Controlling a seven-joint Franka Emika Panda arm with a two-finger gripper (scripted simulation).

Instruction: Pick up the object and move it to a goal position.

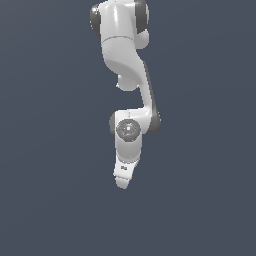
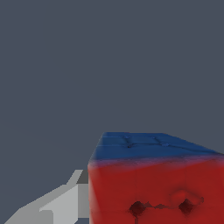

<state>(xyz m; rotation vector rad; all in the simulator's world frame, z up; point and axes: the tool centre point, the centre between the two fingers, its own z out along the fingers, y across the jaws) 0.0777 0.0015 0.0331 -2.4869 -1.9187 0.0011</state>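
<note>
Now: cube (image 2: 153, 183) right beside a claw (image 1: 122, 183) finger (image 2: 57, 205) | red and blue faces showing | claw state: cannot tell

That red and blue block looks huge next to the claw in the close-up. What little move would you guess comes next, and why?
Probably closing the gripper on the cube. The wrist view shows the cube very close, right beside one grey finger; whether it is already clamped is unclear. In the exterior view the arm points down and hides the cube, so nothing shows it lifted yet.
</note>
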